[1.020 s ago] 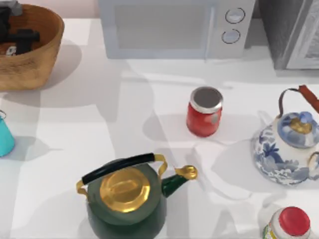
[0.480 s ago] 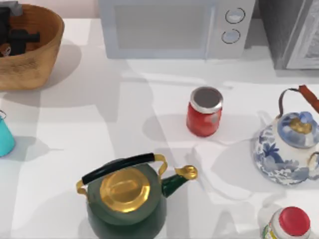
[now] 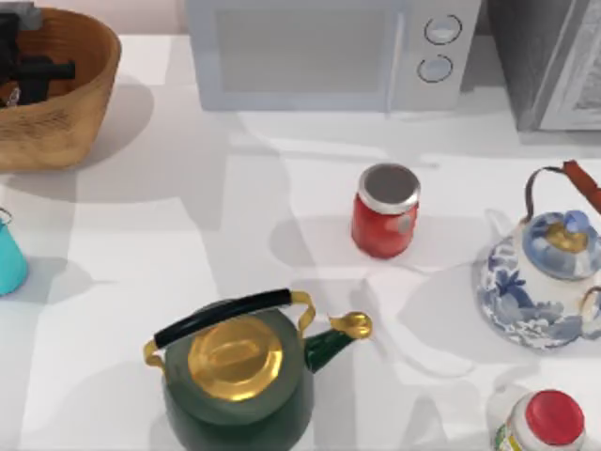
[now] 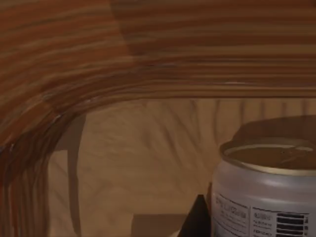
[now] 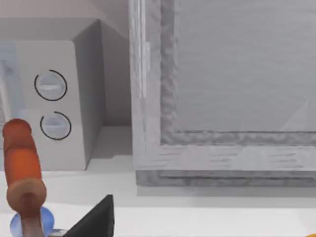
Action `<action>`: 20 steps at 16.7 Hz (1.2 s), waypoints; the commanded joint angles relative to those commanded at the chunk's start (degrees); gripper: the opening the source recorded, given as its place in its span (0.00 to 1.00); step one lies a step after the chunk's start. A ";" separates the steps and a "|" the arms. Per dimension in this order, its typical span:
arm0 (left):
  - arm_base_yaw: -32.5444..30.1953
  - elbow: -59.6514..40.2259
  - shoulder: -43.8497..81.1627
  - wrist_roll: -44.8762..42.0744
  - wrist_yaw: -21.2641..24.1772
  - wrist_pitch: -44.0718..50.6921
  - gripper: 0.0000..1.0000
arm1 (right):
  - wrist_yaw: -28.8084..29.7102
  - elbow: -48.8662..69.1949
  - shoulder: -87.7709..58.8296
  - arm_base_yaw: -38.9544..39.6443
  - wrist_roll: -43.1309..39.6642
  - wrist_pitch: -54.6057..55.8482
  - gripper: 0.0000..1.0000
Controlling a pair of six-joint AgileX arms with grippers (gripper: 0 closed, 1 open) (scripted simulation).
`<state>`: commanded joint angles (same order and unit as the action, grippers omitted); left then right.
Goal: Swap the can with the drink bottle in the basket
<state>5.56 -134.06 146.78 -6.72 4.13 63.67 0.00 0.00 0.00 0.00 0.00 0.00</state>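
Top view: upright can (image 3: 385,211) mid-table; left gripper (image 3: 23,70) inside basket (image 3: 70,113), finger state unclear.

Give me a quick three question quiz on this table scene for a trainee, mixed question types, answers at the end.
1. True or false: the can stands inside the basket.
2. Where is the left claw? A) over the can B) inside the basket C) on the table beside the basket
3. Fill in: in the left wrist view, the ____ stands on the basket's floor.

Key: 1 false, the can stands on the table. 2 B. 3 bottle.
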 joint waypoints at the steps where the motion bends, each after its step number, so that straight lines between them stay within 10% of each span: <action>1: -0.13 1.10 -1.11 0.03 -0.43 -0.63 0.00 | 0.00 0.00 0.00 0.00 0.00 0.00 1.00; 8: -2.85 24.31 -24.71 0.15 -6.70 -11.43 0.00 | 0.00 0.00 0.00 0.00 0.00 0.00 1.00; 20: -6.57 100.14 -103.22 2.99 -10.75 -40.18 0.00 | 0.00 0.00 0.00 0.00 0.00 0.00 1.00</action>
<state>-1.01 -33.91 43.56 -3.73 -6.62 23.49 0.00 0.00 0.00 0.00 0.00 0.00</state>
